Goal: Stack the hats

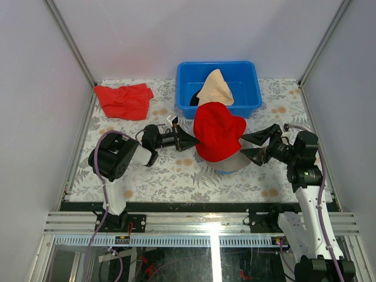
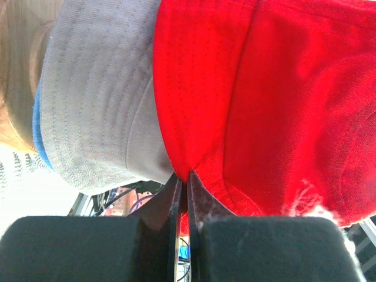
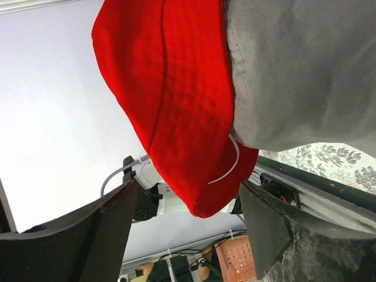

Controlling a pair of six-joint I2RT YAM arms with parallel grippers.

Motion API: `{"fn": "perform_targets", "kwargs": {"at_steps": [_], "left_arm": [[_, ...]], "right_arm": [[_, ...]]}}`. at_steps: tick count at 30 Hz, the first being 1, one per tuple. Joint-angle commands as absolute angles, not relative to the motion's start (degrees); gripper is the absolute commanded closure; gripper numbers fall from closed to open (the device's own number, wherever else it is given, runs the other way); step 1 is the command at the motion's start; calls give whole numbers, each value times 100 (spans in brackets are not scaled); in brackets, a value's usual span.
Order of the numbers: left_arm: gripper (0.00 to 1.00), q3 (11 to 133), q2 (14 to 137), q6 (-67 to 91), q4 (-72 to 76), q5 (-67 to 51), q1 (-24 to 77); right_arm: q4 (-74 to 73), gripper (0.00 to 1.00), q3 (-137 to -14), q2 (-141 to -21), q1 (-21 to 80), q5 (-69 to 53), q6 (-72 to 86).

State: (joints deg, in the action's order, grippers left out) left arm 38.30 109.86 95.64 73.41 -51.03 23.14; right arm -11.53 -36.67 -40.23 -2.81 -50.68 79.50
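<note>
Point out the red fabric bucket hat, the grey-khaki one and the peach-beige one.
Red fabric bucket hat (image 1: 218, 130), top external view, middle of its cloth.
Grey-khaki fabric bucket hat (image 2: 97, 106), left wrist view, its stitched brim.
Peach-beige fabric bucket hat (image 1: 216, 89), top external view, its upper fold.

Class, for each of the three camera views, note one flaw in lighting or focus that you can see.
Top external: a bright glare streak on the panel at the near edge. Left wrist: the red hat looks oversaturated under strong light, and the table is blown almost white. Right wrist: the right gripper, open, shows as dark fingers against the bright wall.
</note>
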Motion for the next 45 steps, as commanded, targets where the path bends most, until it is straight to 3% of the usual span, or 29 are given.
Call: {"fn": "perform_targets", "kwargs": {"at_steps": [1, 10, 25, 45], "left_arm": [[100, 3738, 10876, 9477, 7609, -5089, 2324], [100, 3661, 10847, 9543, 7743, -5080, 2329], [100, 3613, 10854, 9614, 7846, -5106, 2320], [100, 3436, 10782, 9518, 7876, -5194, 2324]], "right_arm": [[-737, 23, -3545, -3879, -138, -5273, 8622], [19, 25, -3157, -3913, 370, -4683, 9170], [816, 33, -3328, -4405, 387, -4333, 9402], [661, 41, -3944, -4736, 386, -3867, 8807]]}}
